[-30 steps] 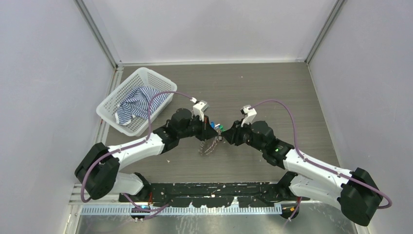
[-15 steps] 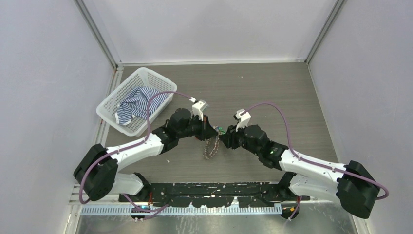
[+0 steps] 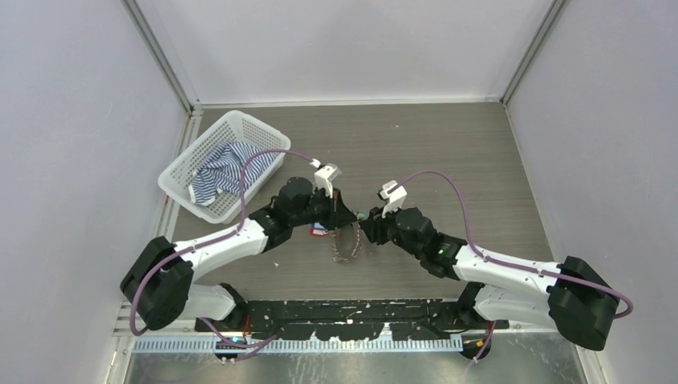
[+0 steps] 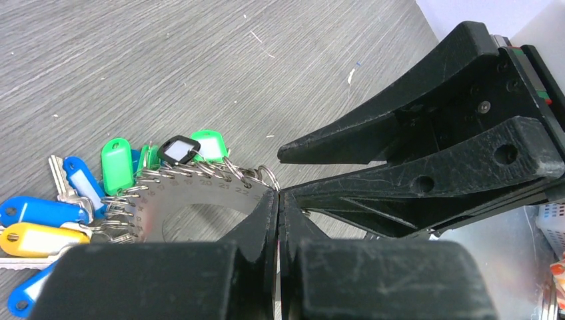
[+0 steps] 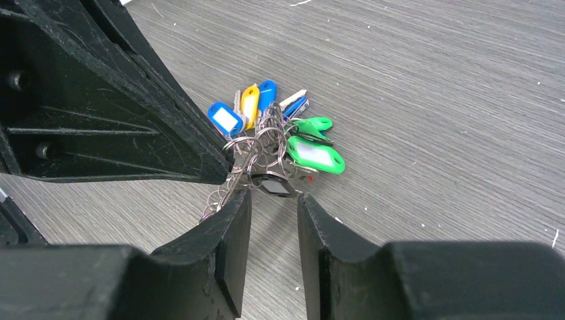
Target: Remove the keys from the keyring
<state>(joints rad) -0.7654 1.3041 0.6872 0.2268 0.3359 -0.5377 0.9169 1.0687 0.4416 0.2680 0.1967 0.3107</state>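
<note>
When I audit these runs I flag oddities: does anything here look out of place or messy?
Only minor things: a crumpled blue-striped cloth sits in the white basket at the far-left corner of the table, unrelated to the keys, and white specks litter the tabletop. Nothing looks damaged.

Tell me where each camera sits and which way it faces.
Top external: above, behind the bases, looking down on the table; left arm and right arm show.
Left wrist: looks along the left gripper, shut on the keyring; right gripper opposite.
Right wrist: looks past the right gripper's open fingers at the keys.
Shared: all three show the keys.
</note>
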